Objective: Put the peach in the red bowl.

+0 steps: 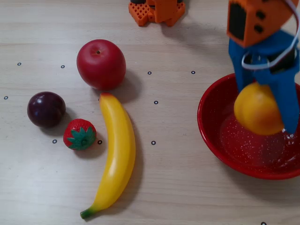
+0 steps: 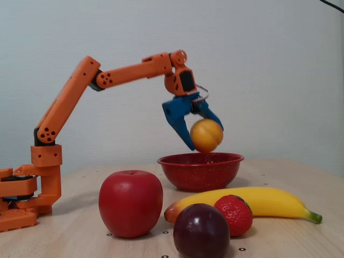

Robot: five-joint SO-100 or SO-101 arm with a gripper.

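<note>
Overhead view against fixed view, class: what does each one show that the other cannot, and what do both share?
Only the overhead view shows the red bowl's speckled inside. Only the fixed view shows the whole arm down to its base, and the peach's underside right at the bowl's rim. Both show the blue pincer shut on the peach above the bowl, plus apple, plum, strawberry and banana.
</note>
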